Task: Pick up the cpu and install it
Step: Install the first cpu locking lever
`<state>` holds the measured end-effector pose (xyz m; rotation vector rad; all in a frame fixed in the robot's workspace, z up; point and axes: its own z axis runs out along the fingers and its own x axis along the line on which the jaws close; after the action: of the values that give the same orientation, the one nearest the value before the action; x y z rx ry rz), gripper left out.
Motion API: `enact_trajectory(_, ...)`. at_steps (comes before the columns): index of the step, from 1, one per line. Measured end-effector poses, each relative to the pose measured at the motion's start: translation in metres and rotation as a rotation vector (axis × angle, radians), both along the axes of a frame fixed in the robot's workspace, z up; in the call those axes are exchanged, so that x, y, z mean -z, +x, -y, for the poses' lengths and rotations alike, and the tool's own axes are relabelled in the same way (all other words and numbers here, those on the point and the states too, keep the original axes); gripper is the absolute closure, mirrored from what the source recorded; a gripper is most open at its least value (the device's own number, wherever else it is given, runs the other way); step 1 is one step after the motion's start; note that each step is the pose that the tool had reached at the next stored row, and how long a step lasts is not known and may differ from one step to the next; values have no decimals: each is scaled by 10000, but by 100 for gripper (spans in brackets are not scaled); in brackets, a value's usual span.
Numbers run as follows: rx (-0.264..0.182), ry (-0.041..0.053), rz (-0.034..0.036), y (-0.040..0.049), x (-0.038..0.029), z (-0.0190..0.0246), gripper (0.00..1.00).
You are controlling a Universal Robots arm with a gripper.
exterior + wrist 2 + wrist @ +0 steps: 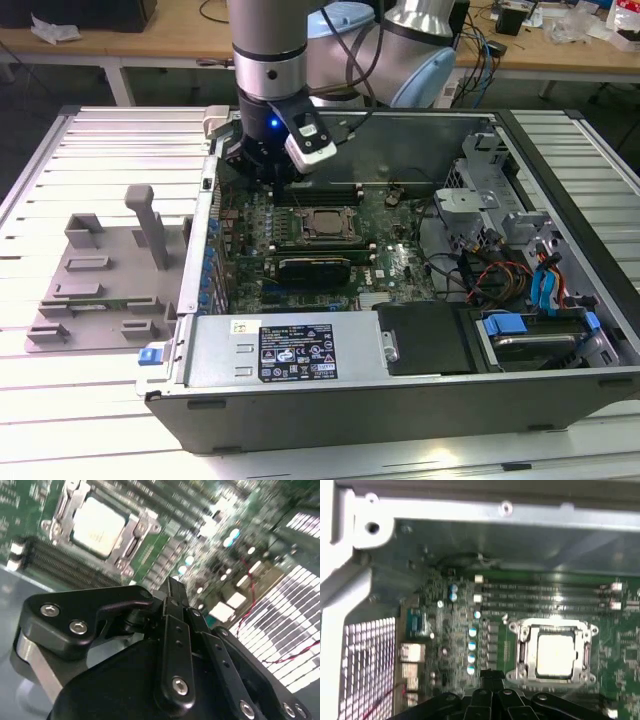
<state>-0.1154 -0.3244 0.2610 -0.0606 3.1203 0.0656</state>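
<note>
- The black metal gripper (172, 584) hangs over the green circuit board (620, 655), pinched tight with nothing in it.
- The shiny silver square cpu (554, 655) sits inside the metal-framed socket (522, 649), near the gripper.

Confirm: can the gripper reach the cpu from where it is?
Probably yes. The cpu lies bare on top, nothing over it, and the gripper hangs near it above the board. The metal frame hugs its edges, though.
</note>
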Motion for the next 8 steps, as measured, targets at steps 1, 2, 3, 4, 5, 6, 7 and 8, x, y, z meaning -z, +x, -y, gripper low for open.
enact_trajectory(1,1,242,-1,-5,0,0,89)
enact_trajectory(2,1,561,0,-10,0,1,89)
enact_trajectory(3,1,692,-1,-11,0,1,89)
enact_trajectory(4,1,695,1,-11,1,0,89)
enact_trajectory(5,1,698,0,-11,0,0,89)
enact_trajectory(6,-2,735,-2,-11,0,2,89)
enact_trajectory(7,0,1039,0,-11,9,1,89)
enact_trajectory(8,-1,1181,0,-11,12,1,89)
